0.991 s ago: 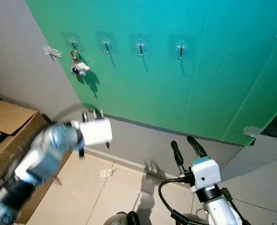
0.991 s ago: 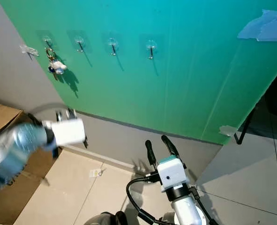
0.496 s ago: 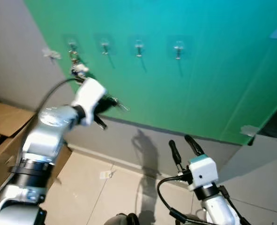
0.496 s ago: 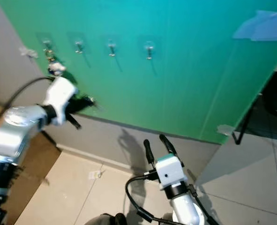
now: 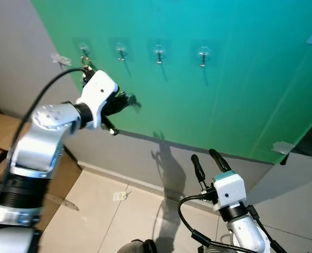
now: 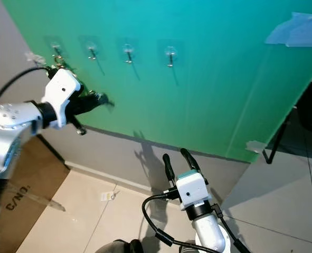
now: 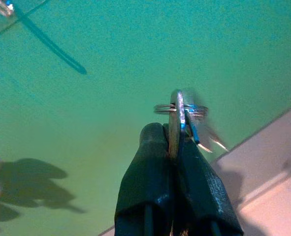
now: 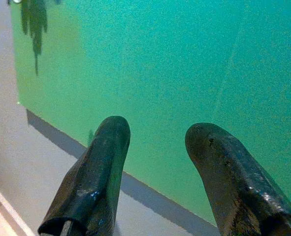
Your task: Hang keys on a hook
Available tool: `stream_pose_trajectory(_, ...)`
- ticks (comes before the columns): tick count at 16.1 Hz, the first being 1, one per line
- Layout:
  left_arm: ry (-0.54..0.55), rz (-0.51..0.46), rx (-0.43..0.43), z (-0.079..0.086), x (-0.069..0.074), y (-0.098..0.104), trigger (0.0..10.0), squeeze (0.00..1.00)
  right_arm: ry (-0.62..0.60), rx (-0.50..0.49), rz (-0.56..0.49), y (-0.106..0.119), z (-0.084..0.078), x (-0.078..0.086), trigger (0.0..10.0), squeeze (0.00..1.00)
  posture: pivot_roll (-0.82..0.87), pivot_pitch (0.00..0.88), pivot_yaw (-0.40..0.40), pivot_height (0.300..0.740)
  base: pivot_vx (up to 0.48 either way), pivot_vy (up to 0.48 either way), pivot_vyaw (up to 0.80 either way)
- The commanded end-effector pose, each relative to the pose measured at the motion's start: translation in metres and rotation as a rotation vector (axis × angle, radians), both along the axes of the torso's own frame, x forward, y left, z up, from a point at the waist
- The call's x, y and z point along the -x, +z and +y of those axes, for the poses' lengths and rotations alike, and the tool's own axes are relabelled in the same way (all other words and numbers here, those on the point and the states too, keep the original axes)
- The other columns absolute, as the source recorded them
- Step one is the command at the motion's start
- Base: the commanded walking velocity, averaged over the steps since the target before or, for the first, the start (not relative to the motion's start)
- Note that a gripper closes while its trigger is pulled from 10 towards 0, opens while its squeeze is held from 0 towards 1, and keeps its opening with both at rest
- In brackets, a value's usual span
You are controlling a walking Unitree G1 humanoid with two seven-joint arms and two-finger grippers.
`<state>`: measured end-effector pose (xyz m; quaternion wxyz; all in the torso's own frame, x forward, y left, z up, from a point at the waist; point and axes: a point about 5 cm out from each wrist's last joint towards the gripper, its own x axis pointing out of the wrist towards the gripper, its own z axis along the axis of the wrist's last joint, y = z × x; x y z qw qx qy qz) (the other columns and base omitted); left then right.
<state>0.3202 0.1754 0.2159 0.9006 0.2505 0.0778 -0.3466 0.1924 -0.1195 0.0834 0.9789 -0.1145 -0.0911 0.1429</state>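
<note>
Holding the keys out toward the green wall, the left end effector sits raised in the left eye view, with the row of four hooks above it. The first hook lies above and a little behind the fingertips, partly hidden by the arm and seemingly already carrying something; the second hook lies almost straight above the keys, the third hook above and further toward the robot's right. The move ahead is therefore judged to be mostly a lift with a small sideways correction. The right end effector is low, well below the hooks, its two fingers spread apart and carrying nothing, so the left arm is clearly the nearer one.

From the right eye view the same layout holds: the keys poke out beyond the fingertips toward the wall, below the hook row.

Along the left wrist view, the two fingers are pressed together on a flat key, its long axis running on from the fingers toward the wall, with the key ring lying crosswise at the tip, where a hook could catch it.

The right wrist view has both fingers wide apart, facing bare green wall.
</note>
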Motion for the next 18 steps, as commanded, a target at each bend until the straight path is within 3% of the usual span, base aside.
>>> stream_pose_trajectory(1,-0.028,-0.011,-0.121,0.004,0.001,0.004,10.0,0.0,0.001,-0.011,0.022,-0.003,0.002,-0.002,10.0,0.0,-0.18,0.061,0.162,0.736,0.0,0.0,0.0)
stream_pose_trajectory(3,0.01,-0.016,-0.229,0.018,-0.004,0.006,10.0,0.0,0.002,-0.014,0.02,-0.003,0.003,-0.003,10.0,0.0,-0.18,0.058,0.17,0.736,0.0,0.0,0.0)
stream_pose_trajectory(6,0.051,-0.058,-0.271,0.032,-0.012,0.025,10.0,0.0,-0.004,-0.021,0.021,-0.004,0.004,-0.004,10.0,0.0,-0.19,0.053,0.181,0.736,0.0,0.0,0.0)
stream_pose_trajectory(11,0.059,-0.122,-0.224,0.029,-0.032,0.053,10.0,0.0,0.009,-0.036,0.027,-0.005,0.008,-0.007,10.0,0.0,-0.19,0.045,0.191,0.736,0.0,0.0,0.0)
stream_pose_trajectory(13,0.094,-0.124,0.04,0.026,-0.039,0.055,10.0,0.0,0.013,-0.035,0.025,-0.006,0.01,-0.007,10.0,0.0,-0.19,0.041,0.201,0.736,0.0,0.0,0.0)
stream_pose_trajectory(15,0.144,-0.168,0.338,0.014,-0.039,0.042,10.0,0.0,-0.007,-0.049,0.021,-0.007,0.01,-0.006,10.0,0.0,-0.2,0.034,0.196,0.736,0.0,0.0,0.0)
stream_pose_trajectory(16,0.15,-0.171,0.365,0.013,-0.038,0.04,10.0,0.0,-0.009,-0.05,0.02,-0.007,0.01,-0.005,10.0,0.0,-0.2,0.034,0.196,0.736,0.0,0.0,0.0)
stream_pose_trajectory(17,0.172,-0.126,0.515,0.001,-0.031,0.018,10.0,0.0,-0.012,-0.047,0.019,-0.008,0.008,-0.005,10.0,0.0,-0.2,0.027,0.182,0.736,0.0,0.0,0.0)
stream_pose_trajectory(18,0.169,-0.101,0.578,-0.004,-0.027,0.011,10.0,0.0,-0.012,-0.044,0.018,-0.008,0.007,-0.005,10.0,0.0,-0.19,0.023,0.176,0.736,0.0,0.0,0.0)
